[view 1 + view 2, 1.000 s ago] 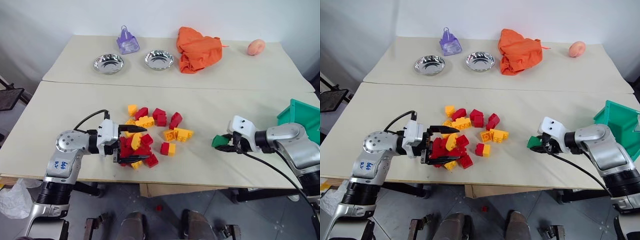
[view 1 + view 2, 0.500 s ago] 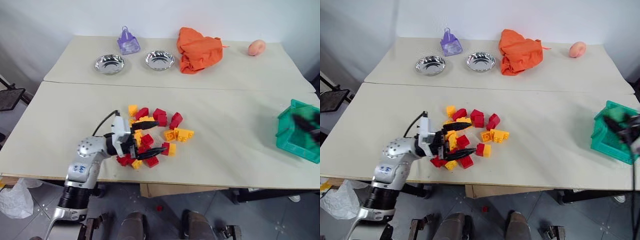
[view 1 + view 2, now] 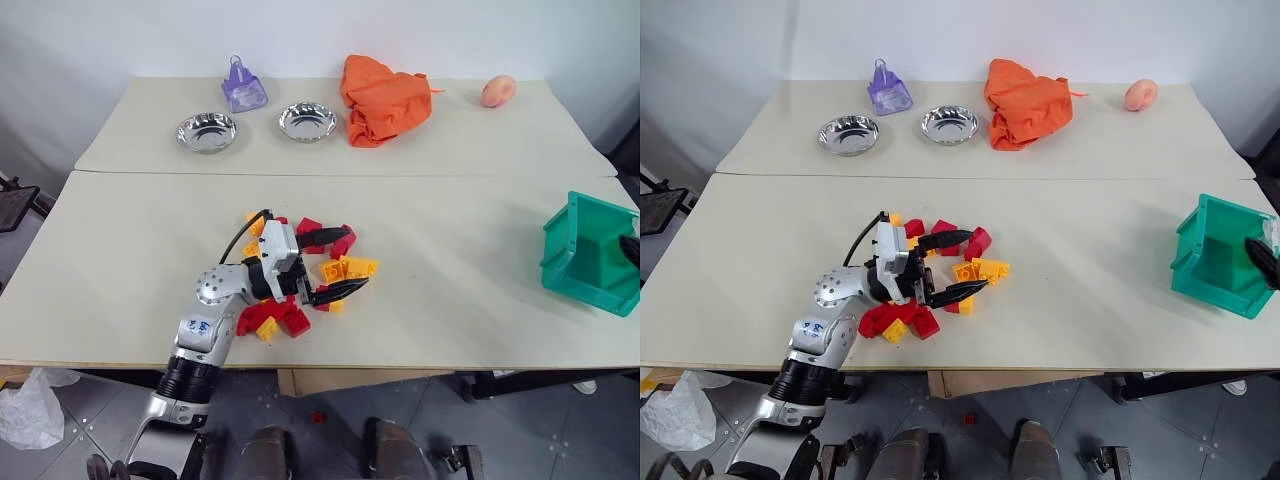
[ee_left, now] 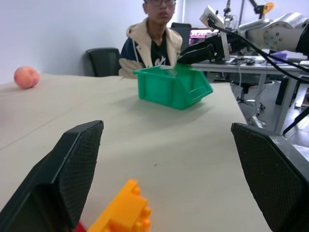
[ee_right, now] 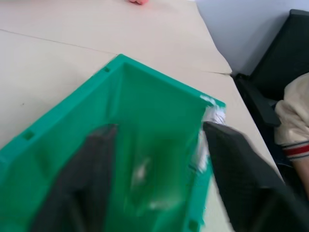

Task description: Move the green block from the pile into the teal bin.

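Hanging over the teal bin, the right gripper has its two black fingers spread well apart above the bin's hollow. Nothing can be seen gripped between them.

- Green block: cannot be made out for certain. There is a blurred pale patch inside the bin below the parted fingers. No green brick lies among the bricks of the pile.
- Teal bin: stands upright near the table edge on the robot's right.
- Pile: red and yellow bricks, loosely heaped, well apart from the bin toward the robot's left.
- Left gripper: over the pile, pointing toward the bin. Its jaws are wide open and empty, with a yellow brick lying below the gap.
- Steel bowls: two, on the far table, well beyond the pile from the bin.
- Purple item: just behind the bowls.
- Orange cloth: crumpled, nearer the bin than the bowls are.
- Peach-coloured round object: far table, closest to the bin of the far items.
- Person: seated behind the bin in the left wrist view.
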